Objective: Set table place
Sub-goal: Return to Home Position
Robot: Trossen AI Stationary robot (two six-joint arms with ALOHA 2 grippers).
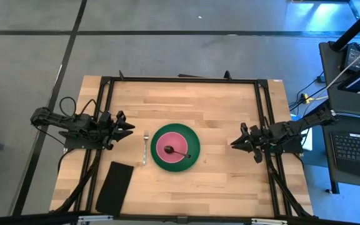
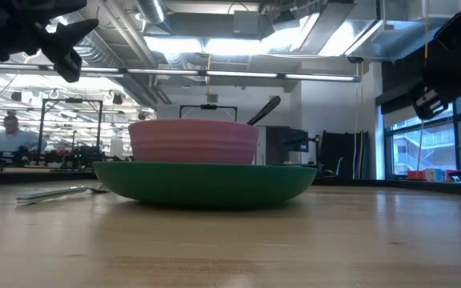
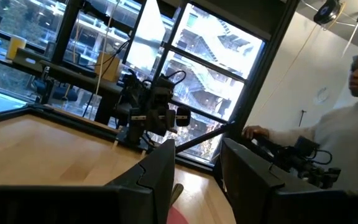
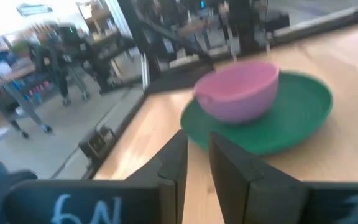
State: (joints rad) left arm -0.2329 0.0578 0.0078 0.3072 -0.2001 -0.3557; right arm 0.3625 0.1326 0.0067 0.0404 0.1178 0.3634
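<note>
On the light-wood table [image 1: 217, 112] a round green plate [image 1: 192, 159] lies flat, and a pink bowl [image 1: 167, 142] stands on it. A small dark spoon [image 1: 177, 152] lies in the bowl, its handle [image 2: 264, 110] leaning up over the rim. A slim silver fork [image 1: 145, 147] lies flat just left of the plate. My left gripper [image 1: 130, 129] hovers open above the table, left of the fork. My right gripper [image 1: 233, 144] hovers to the plate's right, its fingers a narrow gap apart; the plate [image 4: 291, 124] and the bowl [image 4: 238, 93] show ahead of it. Both grippers hold nothing.
A black rectangular cloth [image 1: 115, 185] lies near the table's near-left corner. Black rails [image 1: 180, 79] frame the top. Bare wood lies between the right gripper and the plate. A person [image 3: 353, 143] sits beyond the table's near side, and another [image 2: 10, 132] far back.
</note>
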